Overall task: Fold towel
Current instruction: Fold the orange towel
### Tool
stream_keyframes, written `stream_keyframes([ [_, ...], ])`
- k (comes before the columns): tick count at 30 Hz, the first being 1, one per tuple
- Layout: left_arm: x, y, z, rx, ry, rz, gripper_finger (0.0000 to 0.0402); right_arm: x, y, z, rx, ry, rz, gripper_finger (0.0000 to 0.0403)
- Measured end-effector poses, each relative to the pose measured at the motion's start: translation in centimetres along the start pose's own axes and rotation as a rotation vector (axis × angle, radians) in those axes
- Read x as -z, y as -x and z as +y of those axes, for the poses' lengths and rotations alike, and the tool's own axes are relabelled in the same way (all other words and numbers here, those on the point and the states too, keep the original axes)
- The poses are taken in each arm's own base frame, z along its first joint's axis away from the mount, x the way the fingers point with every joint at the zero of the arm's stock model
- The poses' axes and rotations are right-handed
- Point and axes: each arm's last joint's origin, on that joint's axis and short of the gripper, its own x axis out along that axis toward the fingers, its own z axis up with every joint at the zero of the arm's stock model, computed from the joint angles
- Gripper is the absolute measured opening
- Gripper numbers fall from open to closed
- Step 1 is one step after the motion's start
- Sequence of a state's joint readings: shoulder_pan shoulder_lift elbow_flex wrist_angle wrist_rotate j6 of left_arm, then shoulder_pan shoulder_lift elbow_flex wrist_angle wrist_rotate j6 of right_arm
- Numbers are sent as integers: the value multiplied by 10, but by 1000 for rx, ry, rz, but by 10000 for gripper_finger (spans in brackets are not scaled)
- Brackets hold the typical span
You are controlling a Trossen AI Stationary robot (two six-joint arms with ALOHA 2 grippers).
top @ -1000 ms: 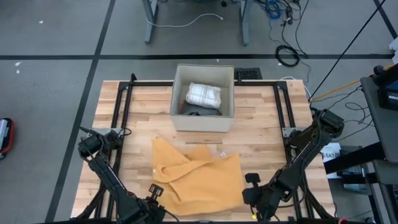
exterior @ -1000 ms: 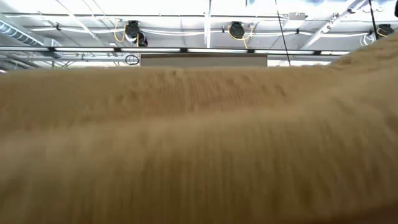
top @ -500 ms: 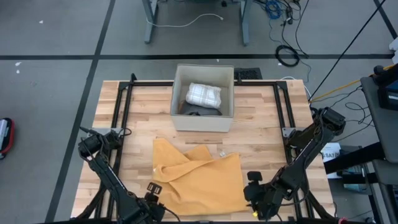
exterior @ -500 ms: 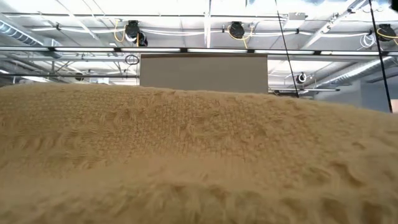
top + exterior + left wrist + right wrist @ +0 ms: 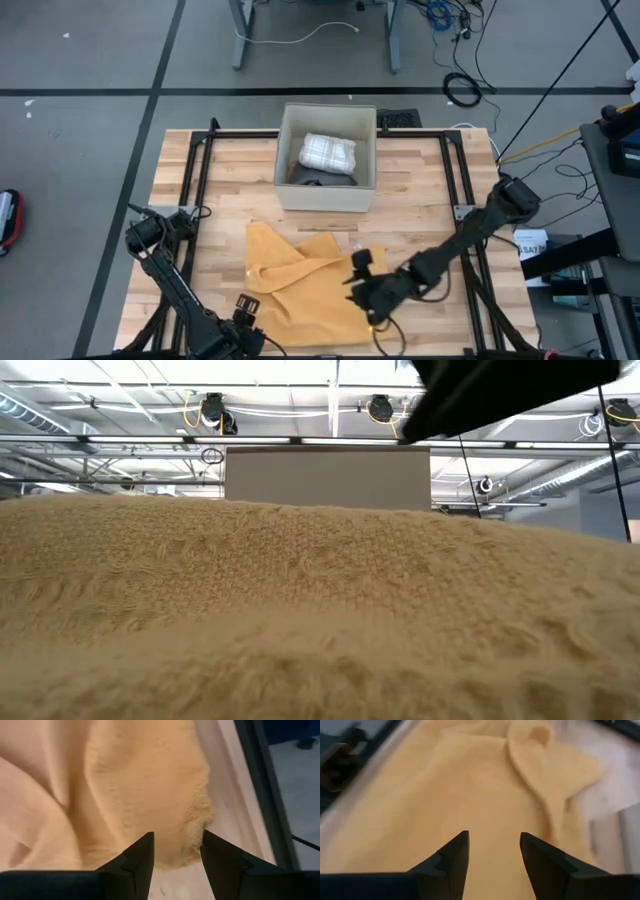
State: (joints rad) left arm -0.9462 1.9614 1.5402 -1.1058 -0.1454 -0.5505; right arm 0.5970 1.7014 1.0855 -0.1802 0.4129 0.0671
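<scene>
The towel (image 5: pixel 315 285) lies rumpled on the desk (image 5: pixel 420 190), near its front edge. The right tool (image 5: pixel 368 295) has just swung in from the side and now hangs over the yellow cloth, fingers apart, holding nothing. The left tool (image 5: pixel 176 851) waits at the towel's near corner, also apart. A new grab looks close.

Dark jointed arms, black wedge-shaped fingers (image 5: pixel 140 857).

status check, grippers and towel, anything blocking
Left gripper open at the towel's near edge. Right gripper open, over the towel's right half. Towel rumpled, not folded. Box stands clear behind; nothing in the way.
</scene>
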Motion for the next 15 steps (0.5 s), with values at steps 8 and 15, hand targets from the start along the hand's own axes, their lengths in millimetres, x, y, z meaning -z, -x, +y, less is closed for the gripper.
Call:
stream_keyframes([
  [8,-4,0,2,-60,-2,-66,163,-7,-46,-36,-47,91,-135,164],
  [15,-8,0,1,-64,6,-112,163,2,-82,-54,-50,173,-135,164],
])
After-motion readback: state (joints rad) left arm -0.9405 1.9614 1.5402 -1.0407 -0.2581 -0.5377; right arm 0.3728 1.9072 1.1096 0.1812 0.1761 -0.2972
